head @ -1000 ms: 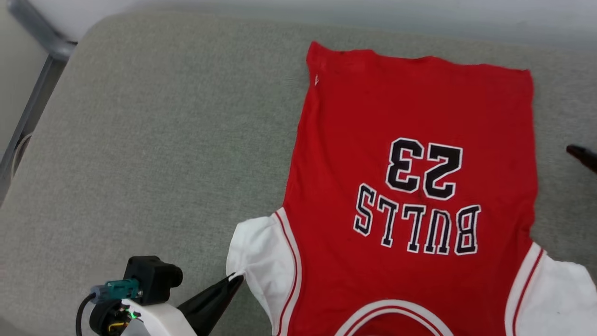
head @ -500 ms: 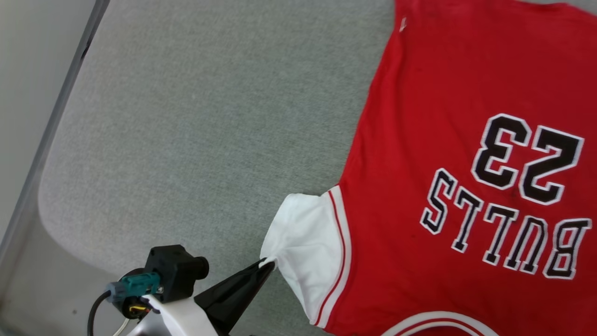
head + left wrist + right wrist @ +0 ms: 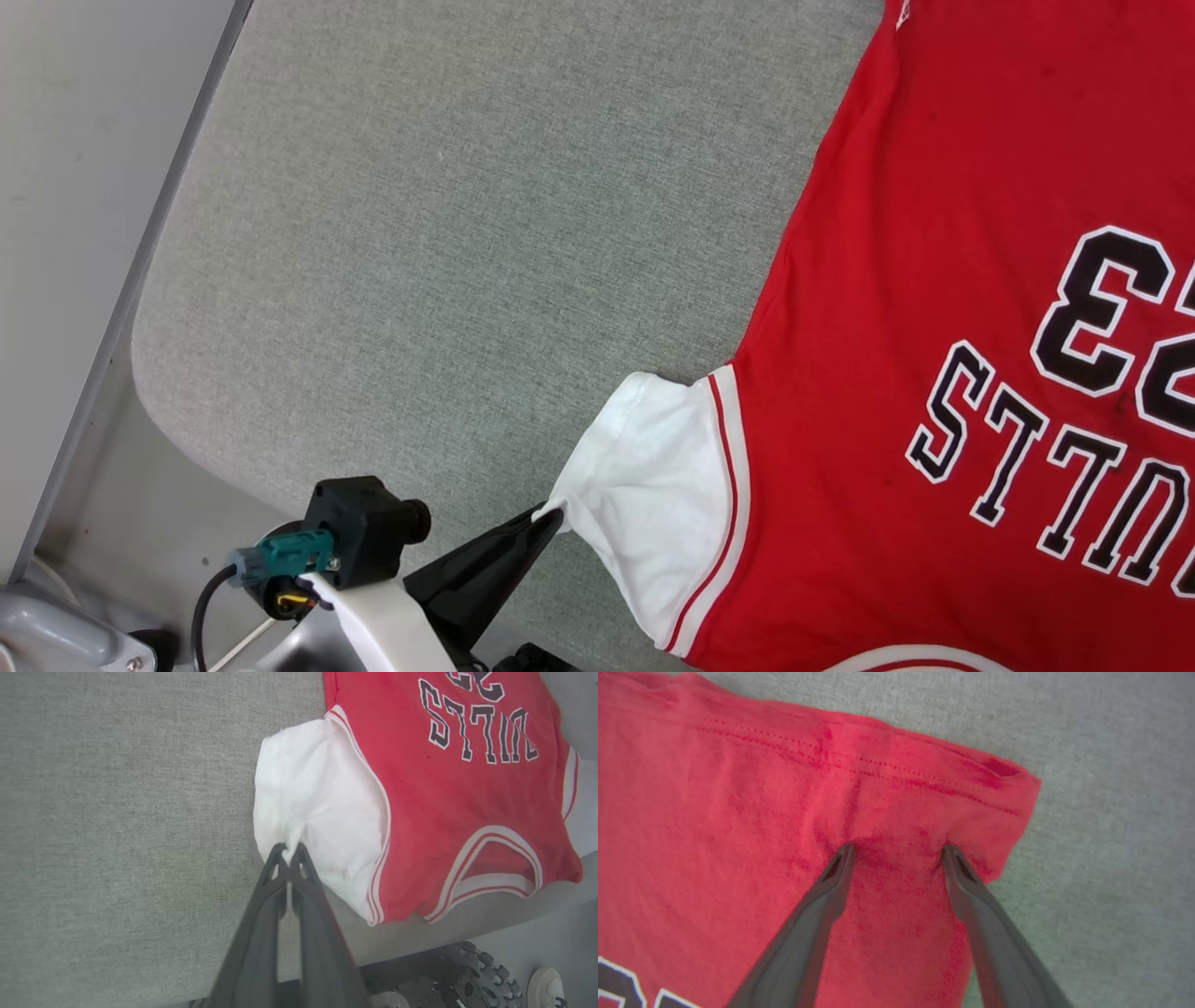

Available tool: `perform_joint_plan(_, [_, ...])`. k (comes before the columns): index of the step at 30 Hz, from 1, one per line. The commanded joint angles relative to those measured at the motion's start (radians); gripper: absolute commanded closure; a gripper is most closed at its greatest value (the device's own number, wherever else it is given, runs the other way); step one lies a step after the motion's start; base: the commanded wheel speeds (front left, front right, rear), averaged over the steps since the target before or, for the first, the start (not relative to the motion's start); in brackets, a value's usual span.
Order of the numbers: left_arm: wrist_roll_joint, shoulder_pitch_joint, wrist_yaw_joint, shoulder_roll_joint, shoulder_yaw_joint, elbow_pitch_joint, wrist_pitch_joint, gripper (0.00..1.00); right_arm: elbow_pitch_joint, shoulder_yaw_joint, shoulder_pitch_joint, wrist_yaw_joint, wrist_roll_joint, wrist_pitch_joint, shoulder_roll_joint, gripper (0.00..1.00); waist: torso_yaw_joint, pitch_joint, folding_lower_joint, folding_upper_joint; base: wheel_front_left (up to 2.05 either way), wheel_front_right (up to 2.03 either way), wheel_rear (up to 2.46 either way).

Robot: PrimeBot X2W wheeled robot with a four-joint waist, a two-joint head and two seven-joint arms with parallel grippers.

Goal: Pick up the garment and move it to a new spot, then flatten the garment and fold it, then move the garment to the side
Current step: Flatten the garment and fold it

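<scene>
The garment (image 3: 934, 280), a red jersey with white sleeves and black-white "BULLS 23" lettering, lies spread flat on the grey cushion, collar toward me. My left gripper (image 3: 551, 518) is shut on the edge of its white sleeve (image 3: 653, 485), pinching a small fold; the left wrist view shows the closed tips (image 3: 288, 851) holding the sleeve (image 3: 317, 807). In the right wrist view my right gripper (image 3: 896, 851) is open, both fingertips pressing down on the red fabric (image 3: 738, 835) near the hem corner (image 3: 1008, 788).
The grey cushion (image 3: 420, 233) extends wide to the left of the garment, its rounded edge (image 3: 140, 355) dropping to a pale floor and wall. In the left wrist view a toothed wheel (image 3: 467, 970) and a shoe (image 3: 544, 984) sit below the cushion's front edge.
The head camera has swung left and down, so the garment sits further right in view. My left gripper stays shut on the sleeve edge.
</scene>
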Motion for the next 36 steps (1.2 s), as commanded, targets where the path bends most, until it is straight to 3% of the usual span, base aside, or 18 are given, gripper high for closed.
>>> perform_joint_plan(1, [-0.001,-0.009,-0.005,-0.005,-0.002,0.005,-0.004,1.00,0.024,0.018,0.050,0.000,0.010,0.019,0.012,1.00,0.001,-0.001,-0.0001,0.0000,0.00,0.00,0.00])
perform_joint_plan(11, [-0.015,0.001,-0.001,0.000,0.010,0.036,-0.013,1.00,0.039,0.035,0.112,0.000,0.022,-0.024,-0.004,1.00,-0.029,-0.062,-0.0001,0.0000,0.00,0.00,0.00])
perform_joint_plan(21, [-0.040,0.043,0.037,0.032,0.029,0.078,-0.023,1.00,0.061,0.083,0.300,-0.001,0.106,-0.097,0.040,1.00,-0.175,-0.255,-0.0001,0.0000,0.00,0.00,0.00])
perform_joint_plan(28, [-0.076,0.107,0.065,0.044,0.037,0.106,-0.042,1.00,0.020,0.083,0.437,-0.001,0.178,-0.147,0.074,1.00,-0.263,-0.373,-0.0001,0.0000,0.00,0.00,0.00])
perform_joint_plan(36, [-0.098,0.158,0.091,0.042,0.046,0.114,-0.074,1.00,-0.120,0.075,0.605,-0.001,0.242,-0.160,0.093,1.00,-0.338,-0.447,-0.0001,0.0000,0.00,0.00,0.00])
